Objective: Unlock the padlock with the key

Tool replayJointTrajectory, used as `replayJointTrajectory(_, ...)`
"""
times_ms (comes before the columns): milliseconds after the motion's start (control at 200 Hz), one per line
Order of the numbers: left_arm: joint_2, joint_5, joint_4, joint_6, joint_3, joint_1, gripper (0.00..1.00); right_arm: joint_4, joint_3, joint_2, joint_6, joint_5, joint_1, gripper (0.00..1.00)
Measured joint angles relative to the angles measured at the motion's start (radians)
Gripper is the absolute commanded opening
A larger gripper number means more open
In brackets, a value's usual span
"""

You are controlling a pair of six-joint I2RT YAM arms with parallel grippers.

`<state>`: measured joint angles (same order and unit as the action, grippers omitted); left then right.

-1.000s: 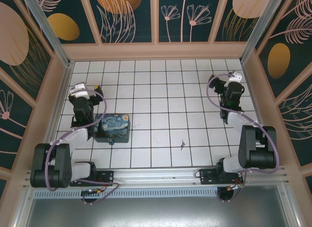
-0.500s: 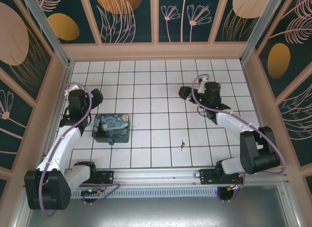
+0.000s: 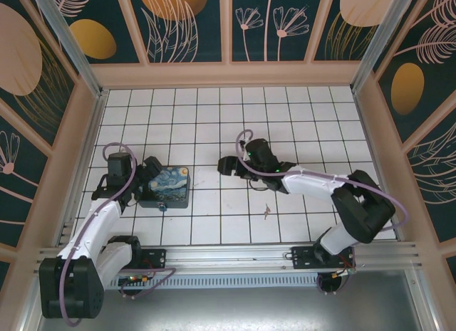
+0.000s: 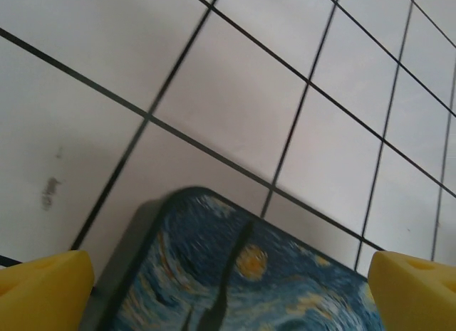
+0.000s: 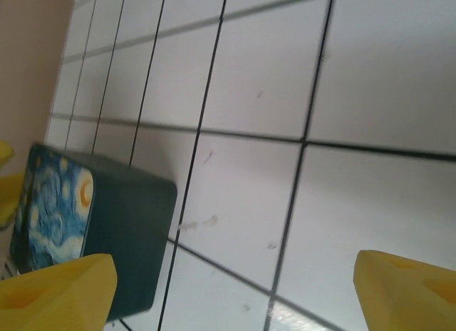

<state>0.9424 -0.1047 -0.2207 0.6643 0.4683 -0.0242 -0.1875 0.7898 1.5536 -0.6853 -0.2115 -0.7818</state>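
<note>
Reference: starry-night box (image 3: 166,186). Left gripper (image 4: 228,288) hangs at its left end, fingers wide apart. Right gripper (image 5: 231,292) is off its right side, fingers apart, empty. Padlock (image 3: 163,207) lies at its near edge. Key (image 3: 266,211) lies well right of it.

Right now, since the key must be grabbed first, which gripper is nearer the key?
Right. The right gripper hovers beyond and left of the key; the left gripper is far left, jaws at the starry-night box.
</note>
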Motion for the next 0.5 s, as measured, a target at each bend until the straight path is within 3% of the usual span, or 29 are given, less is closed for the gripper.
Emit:
replayJointTrajectory(215, -0.034, -0.114, 0.020, 0.032, -0.029, 0.003, 0.99, -0.058, 0.085, 0.105, -0.082, -0.021, -0.115, 0.71)
replayJointTrajectory(500, -0.121, -0.205, 0.057, 0.105, -0.119, 0.003, 0.99, -0.121, 0.103, 0.157, -0.149, -0.033, -0.160, 0.65)
